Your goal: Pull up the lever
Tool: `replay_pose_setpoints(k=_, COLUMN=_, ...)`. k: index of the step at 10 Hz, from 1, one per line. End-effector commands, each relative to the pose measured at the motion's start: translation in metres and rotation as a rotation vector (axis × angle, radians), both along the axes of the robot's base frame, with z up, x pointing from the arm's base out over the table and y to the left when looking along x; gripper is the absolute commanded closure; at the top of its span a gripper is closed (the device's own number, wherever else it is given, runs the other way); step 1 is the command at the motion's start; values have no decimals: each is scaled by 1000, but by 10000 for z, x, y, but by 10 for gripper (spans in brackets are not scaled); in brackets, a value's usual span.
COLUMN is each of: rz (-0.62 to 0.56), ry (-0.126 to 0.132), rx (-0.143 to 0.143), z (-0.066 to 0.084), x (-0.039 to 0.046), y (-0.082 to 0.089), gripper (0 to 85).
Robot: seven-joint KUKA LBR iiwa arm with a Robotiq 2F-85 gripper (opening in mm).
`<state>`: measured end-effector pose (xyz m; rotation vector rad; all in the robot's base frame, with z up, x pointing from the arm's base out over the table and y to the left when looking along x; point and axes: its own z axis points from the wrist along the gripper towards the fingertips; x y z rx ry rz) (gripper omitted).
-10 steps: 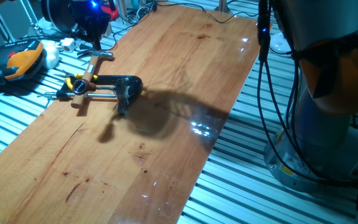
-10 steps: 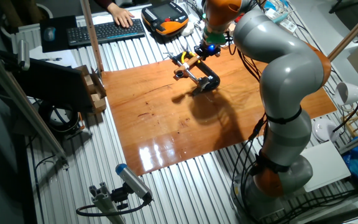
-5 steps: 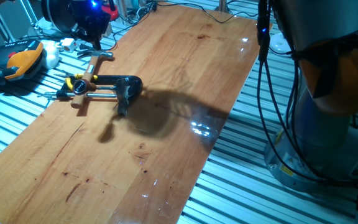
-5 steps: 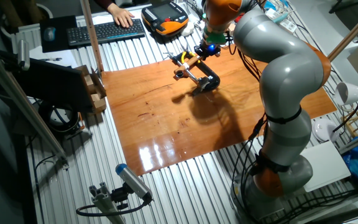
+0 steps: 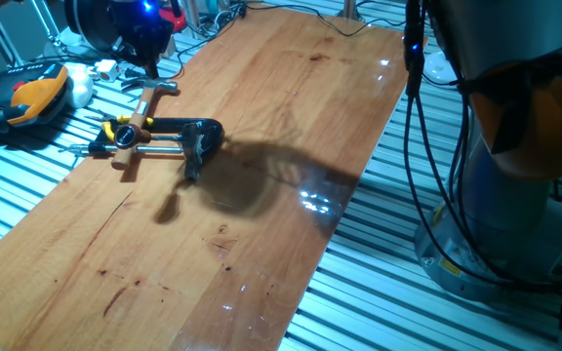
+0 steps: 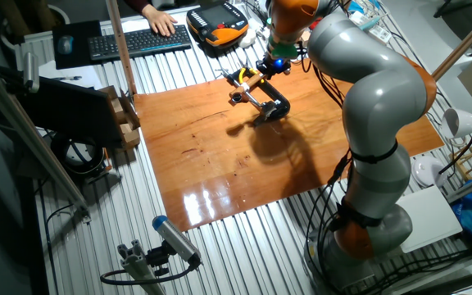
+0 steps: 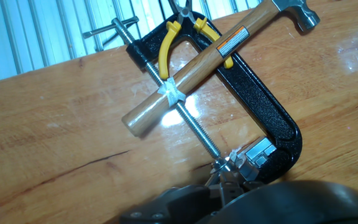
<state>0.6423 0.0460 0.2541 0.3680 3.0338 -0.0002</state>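
Observation:
A black C-clamp lies on the wooden board at its far left, with a pale wooden handle and yellow-handled pliers across its screw. The hammer's head is the short curved metal piece at the handle's far end. My gripper, black with a blue light, hangs just above it, seemingly apart from it. The other fixed view shows the gripper over the clamp's end. Its fingers are too dark to read.
An orange and black pendant and loose cables lie left of the board on the slatted table. A keyboard and a person's hand are beyond it. The arm's base stands at the right.

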Motion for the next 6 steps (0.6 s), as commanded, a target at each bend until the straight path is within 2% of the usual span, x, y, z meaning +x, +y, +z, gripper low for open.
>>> replay_pose_setpoints(k=1, rz=0, ry=0, rx=2, z=0, x=-2, y=2, gripper=850)
replay_pose_setpoints(k=3, rz=6, ry=2, rx=13, z=3, x=-6, y=2, gripper=850)
replay_pose_setpoints(k=6, rz=9, ry=3, rx=16, z=3, x=-7, y=3, gripper=850)
